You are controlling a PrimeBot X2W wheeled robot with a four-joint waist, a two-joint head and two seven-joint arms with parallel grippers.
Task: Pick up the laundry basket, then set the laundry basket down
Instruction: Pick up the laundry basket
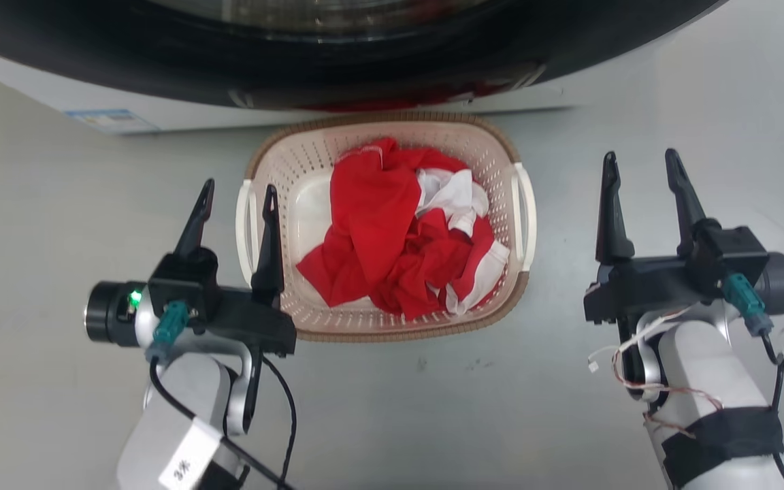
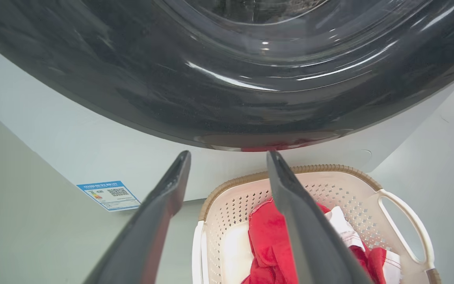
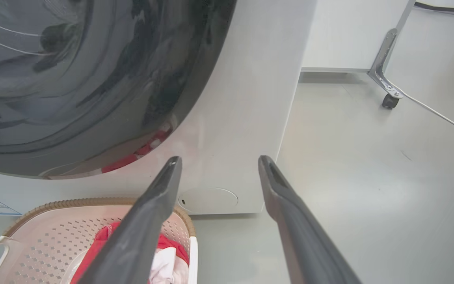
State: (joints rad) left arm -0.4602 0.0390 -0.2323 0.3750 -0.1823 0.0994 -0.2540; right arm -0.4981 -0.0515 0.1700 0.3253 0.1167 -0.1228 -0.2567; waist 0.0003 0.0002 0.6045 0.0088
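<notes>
The laundry basket [image 1: 297,170] sits on the grey floor just in front of the washing machine, cream with a brown woven rim and white side handles, holding red and white clothes [image 1: 399,231]. My left gripper [image 1: 235,194] is open and hovers over the basket's left handle [image 1: 248,231], one finger outside it, the other over the inner wall. My right gripper [image 1: 640,160] is open, off to the right of the basket's right handle [image 1: 525,204], apart from it. The left wrist view shows the basket [image 2: 231,197] below my fingers; the right wrist view shows the basket [image 3: 53,232] at lower left.
The washing machine [image 1: 337,54] with its dark round door stands right behind the basket. A blue label [image 2: 110,195] is stuck low on its front. A wheeled stand leg [image 3: 386,79] and a cable lie on the floor beyond the machine's right side.
</notes>
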